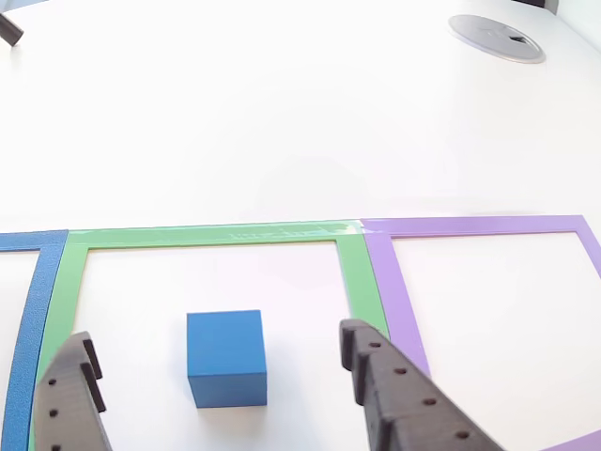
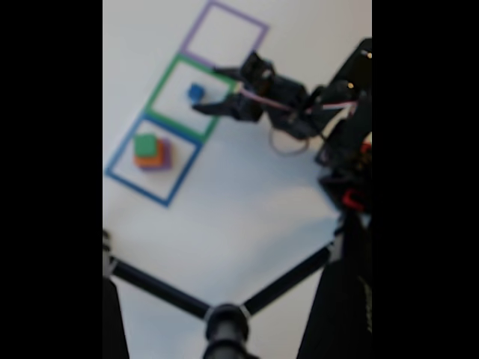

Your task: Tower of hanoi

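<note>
While my claw (image 1: 221,376) hangs wide open at the bottom of the other view, the blue cube (image 1: 225,357) sits on the white table (image 1: 282,113) between the two fingers, touching neither, inside the green outline (image 1: 202,237). In the blurry fixed view, the green block (image 2: 146,143), orange block (image 2: 152,158) and purple block (image 2: 162,160) sit stacked in the blue outline (image 2: 120,178), left of center.

Gripper (image 1: 221,376) was spread wide, w/ both dark fingers (image 1: 394,395) entering from the bottom edge of the other view, tips apart and gripping nothing. In fixed view the arm (image 2: 299,105) reached left from its base, gripper (image 2: 217,90) low.
</note>
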You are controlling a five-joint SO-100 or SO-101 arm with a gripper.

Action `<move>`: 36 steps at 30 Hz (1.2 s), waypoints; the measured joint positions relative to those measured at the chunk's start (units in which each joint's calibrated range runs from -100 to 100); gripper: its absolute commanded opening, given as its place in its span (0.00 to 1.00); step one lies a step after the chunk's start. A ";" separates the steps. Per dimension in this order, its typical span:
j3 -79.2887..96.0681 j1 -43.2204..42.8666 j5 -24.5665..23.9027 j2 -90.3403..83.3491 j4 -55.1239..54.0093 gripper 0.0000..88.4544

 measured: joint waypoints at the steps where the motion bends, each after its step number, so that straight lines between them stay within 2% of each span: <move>1: -0.97 -0.12 0.00 1.69 -0.81 0.34; 10: -8.94 -0.12 0.00 13.09 -4.19 0.34; 22: -11.16 -1.87 0.00 17.98 -4.84 0.32; 36: -11.24 -4.10 0.00 18.57 -5.48 0.07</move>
